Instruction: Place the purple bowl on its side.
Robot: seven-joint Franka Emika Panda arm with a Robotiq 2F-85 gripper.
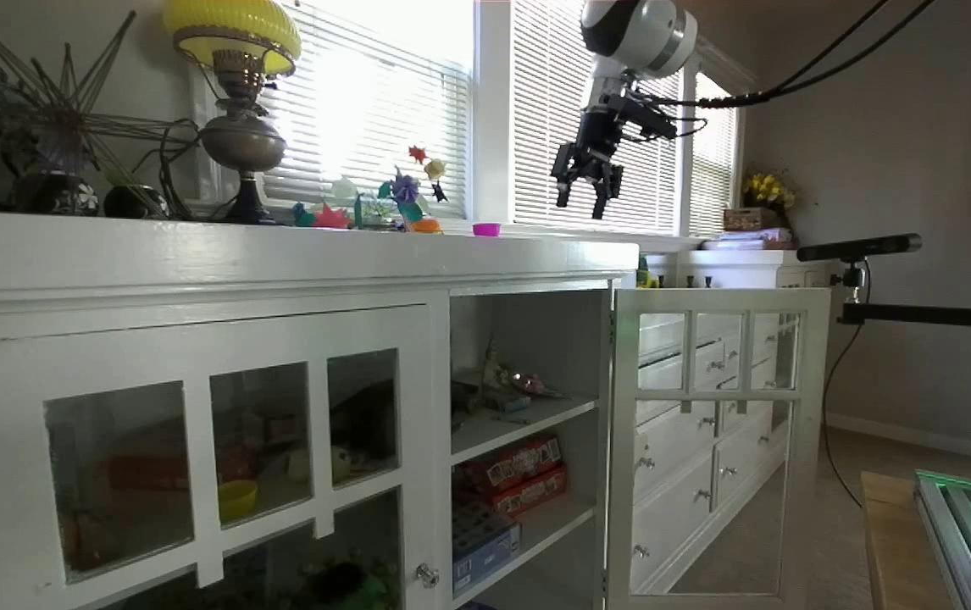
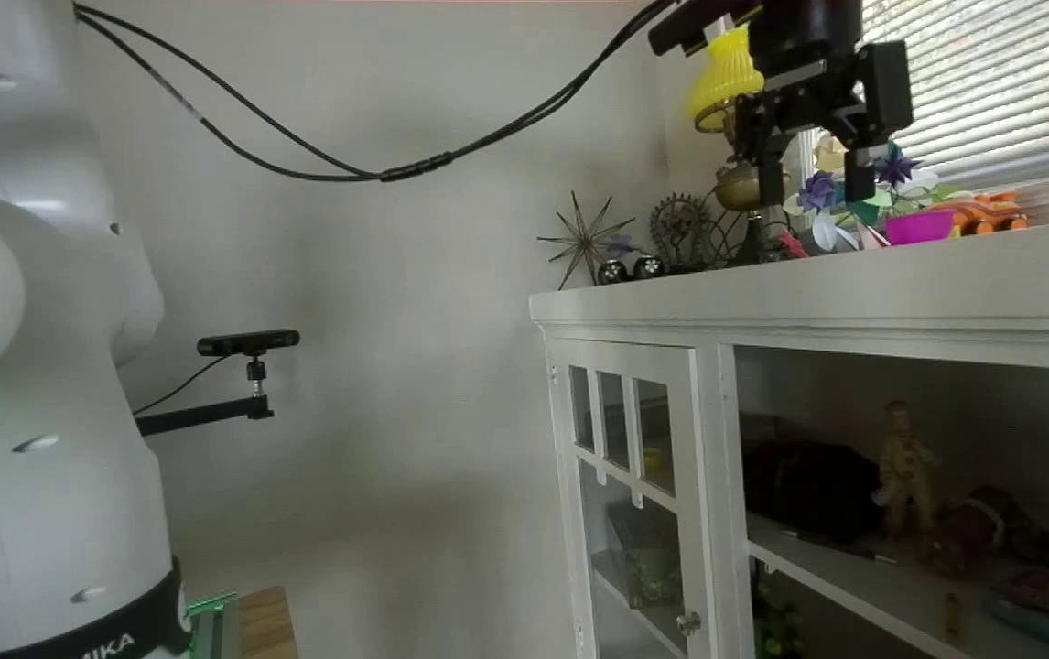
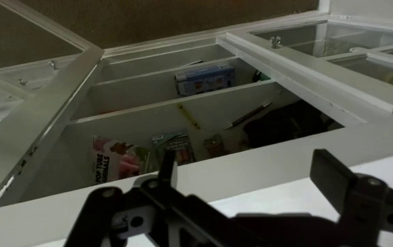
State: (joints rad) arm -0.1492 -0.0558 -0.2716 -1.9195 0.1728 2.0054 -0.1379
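Sitting upright on the counter (image 2: 808,293) near an orange toy (image 2: 989,215), the purple bowl (image 2: 918,229) is showing in both exterior views. The fingers (image 3: 332,180) are hanging clear of it, standing wide apart and holding nothing. Judging by looks, the bowl is probably weighing little, its thin plastic wall likely being smooth, somewhat slippery and springy rather than fragile. Pinching one wall near the rim is seeming best; squeezing hard is risking bending it.

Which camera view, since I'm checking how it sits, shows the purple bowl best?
An exterior view: the purple bowl appears larger there, its shape clearer. In an exterior view, the purple bowl is also visible, but only as a small patch. The wrist view does not show it.
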